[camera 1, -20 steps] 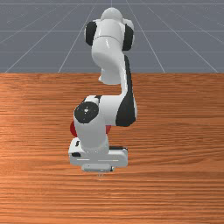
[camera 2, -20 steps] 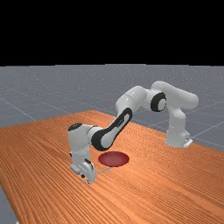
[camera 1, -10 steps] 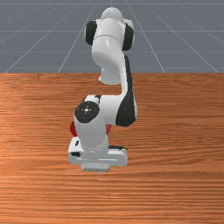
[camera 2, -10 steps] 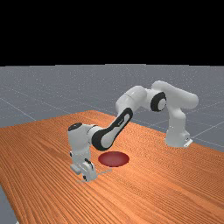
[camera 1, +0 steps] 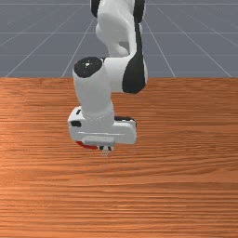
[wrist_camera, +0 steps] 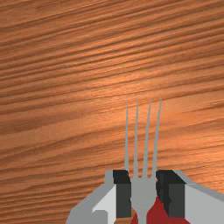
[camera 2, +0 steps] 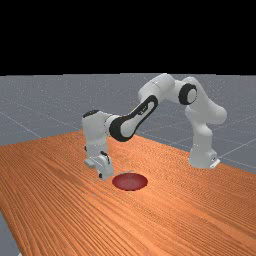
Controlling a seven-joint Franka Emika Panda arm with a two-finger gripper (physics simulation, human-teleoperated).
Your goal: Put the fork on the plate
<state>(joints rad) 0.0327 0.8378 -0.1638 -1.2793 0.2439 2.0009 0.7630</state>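
In the front view my gripper is at the near edge of the red plate, most of which the hand hides. The fork's tines stick out below the fingers there. From the far view, the gripper hangs raised, just left of the red plate, and a thin stretch of the fork reaches over the plate's back edge. The wrist view has the gripper shut on the grey fork at the base of its tines, with part of the red plate beneath the handle side.
The orange-brown wooden table spreads around the plate. The arm's base stands at the far view's right, beyond the plate.
My hand has risen from the table with the fork in it and moved back toward the arm's base, up to the plate. The plate has not moved.
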